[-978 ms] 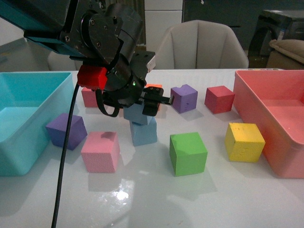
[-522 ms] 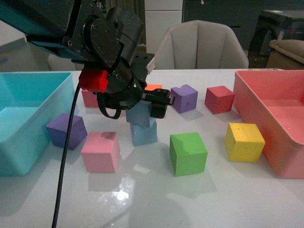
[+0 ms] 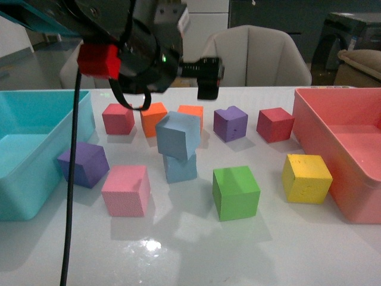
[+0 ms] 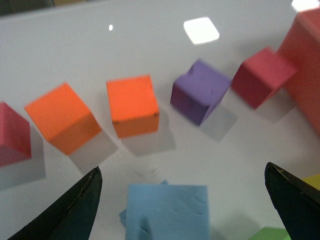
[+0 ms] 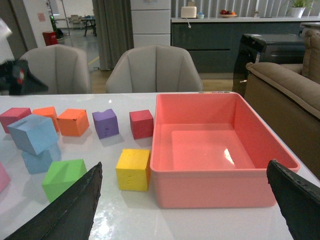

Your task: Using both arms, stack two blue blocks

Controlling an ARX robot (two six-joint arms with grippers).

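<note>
One pale blue block sits tilted on top of the other blue block at the table's middle. The stack also shows in the left wrist view and in the right wrist view. My left gripper is open and empty, raised above and behind the stack; its black arm with a red part fills the upper left. In its wrist view the fingers stand wide apart on both sides of the top block. My right gripper is open and empty, far right of the stack, facing the pink bin.
A turquoise bin stands at left, a pink bin at right. Around the stack lie purple, pink, green, yellow, red, purple and orange cubes. A black cable hangs at left.
My left gripper has let go of the top blue block and risen up and back, clear of the stack. The top block stays tilted on the lower one.
</note>
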